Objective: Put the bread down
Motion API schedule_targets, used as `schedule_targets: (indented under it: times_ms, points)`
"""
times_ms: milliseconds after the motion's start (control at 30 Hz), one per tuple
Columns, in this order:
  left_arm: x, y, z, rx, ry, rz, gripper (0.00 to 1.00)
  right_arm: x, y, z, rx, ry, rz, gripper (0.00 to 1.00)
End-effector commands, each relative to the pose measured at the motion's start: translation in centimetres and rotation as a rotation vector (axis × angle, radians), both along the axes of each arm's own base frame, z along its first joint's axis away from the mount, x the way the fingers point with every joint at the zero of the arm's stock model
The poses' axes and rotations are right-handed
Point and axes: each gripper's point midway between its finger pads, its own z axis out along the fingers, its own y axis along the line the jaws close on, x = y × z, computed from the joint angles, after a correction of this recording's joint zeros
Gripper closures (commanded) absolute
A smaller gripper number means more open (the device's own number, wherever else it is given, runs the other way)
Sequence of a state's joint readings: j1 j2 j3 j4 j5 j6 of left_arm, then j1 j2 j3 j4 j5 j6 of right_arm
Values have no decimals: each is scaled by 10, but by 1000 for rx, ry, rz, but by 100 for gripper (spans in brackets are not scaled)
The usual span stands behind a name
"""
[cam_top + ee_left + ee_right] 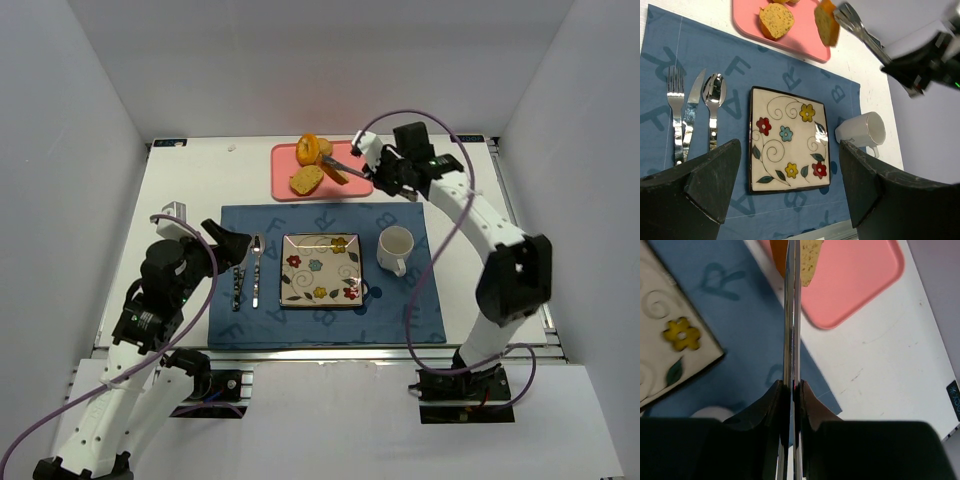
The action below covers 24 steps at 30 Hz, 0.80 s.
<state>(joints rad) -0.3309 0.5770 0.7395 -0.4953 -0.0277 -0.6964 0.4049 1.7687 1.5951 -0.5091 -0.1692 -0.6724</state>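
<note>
Tray (855, 285): bread (810, 257) at end effector's (791, 390) tongs (791, 315)

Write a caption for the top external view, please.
Right jaws clamp silver metal tongs pinching a golden-brown toasted bread slice at the pink rectangular tray; the flowered square plate sits empty.

Top view looks down from high on the near side over the whole table (190, 180); left wrist view looks forward between the left jaws; right wrist view sights closely along its tongs (792, 315); all share the flowered plate (321, 269) and pink tray (283, 165).
</note>
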Motion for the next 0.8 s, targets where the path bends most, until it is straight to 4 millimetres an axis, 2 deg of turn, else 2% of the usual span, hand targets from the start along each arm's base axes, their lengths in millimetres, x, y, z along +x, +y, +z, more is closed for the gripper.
schedule_targets:
  times_ms: [0,33,233,367,500,533,667,767]
  points:
    - [-2,5,12,-3,-30,23,12,-50,3,12,60,26,144,97]
    - [-2,5,13,-3,-31,23,12,-67,-1,21,56,18,175,97]
    - [0,4,14,-6,-37,20,12,-154,-12,-1,44,118,354,96]
    - [3,0,13,-10,-37,5,12,-191,-8,-23,8,139,416,94]
    - [6,-2,14,-11,-37,-3,12,-192,-5,-38,-21,153,379,89]
    - [6,-2,14,-10,-37,-1,12,-193,-3,-40,-21,166,382,81]
    - [3,1,15,-3,-34,5,12,-193,2,-34,-8,180,394,60]
    - [0,3,15,-3,-38,13,12,-191,4,-27,4,154,397,52]
